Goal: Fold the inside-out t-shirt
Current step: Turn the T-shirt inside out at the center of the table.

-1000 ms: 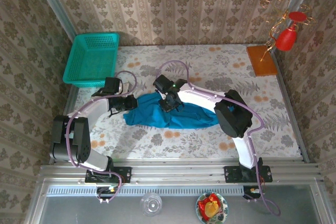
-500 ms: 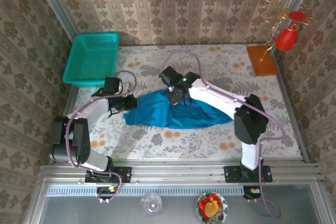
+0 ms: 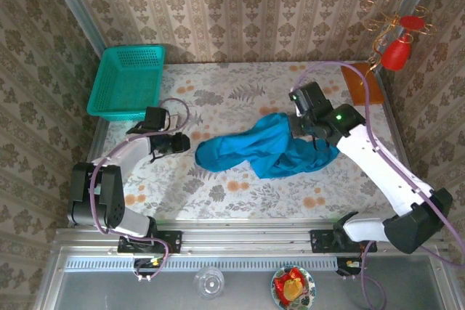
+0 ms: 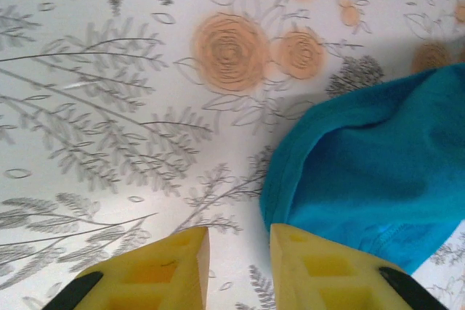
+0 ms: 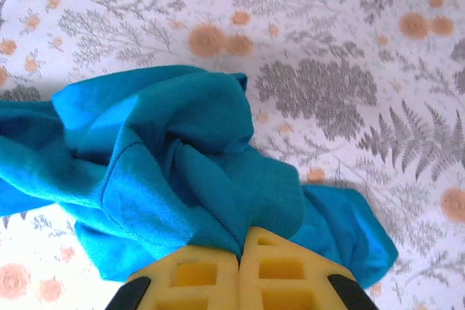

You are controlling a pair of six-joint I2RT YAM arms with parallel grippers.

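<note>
The inside-out t-shirt (image 3: pixel 254 152) is a teal-blue bunch on the flowered table, drawn out from left of centre to the right. My right gripper (image 3: pixel 298 128) hangs over its right part. In the right wrist view its yellow fingers (image 5: pixel 283 274) are pressed together on a pinched ridge of the t-shirt (image 5: pixel 174 157), and the gripper (image 5: pixel 240 253) is shut on it. My left gripper (image 3: pixel 187 143) stands just left of the shirt's left end. In the left wrist view this gripper (image 4: pixel 238 243) is open over bare tablecloth, the t-shirt's edge (image 4: pixel 378 165) lying beside the right finger.
A turquoise-green mesh basket (image 3: pixel 127 81) stands at the back left corner. A wooden block (image 3: pixel 361 83) lies at the back right, with a red hanging ornament (image 3: pixel 398 52) above it. A glass (image 3: pixel 209 282) and a plate (image 3: pixel 293 285) sit below the rail in front.
My right gripper has shut on the shirt and carried it to the right, bunching it. The left gripper's jaws have parted and the shirt's left end has slid out to the right.
</note>
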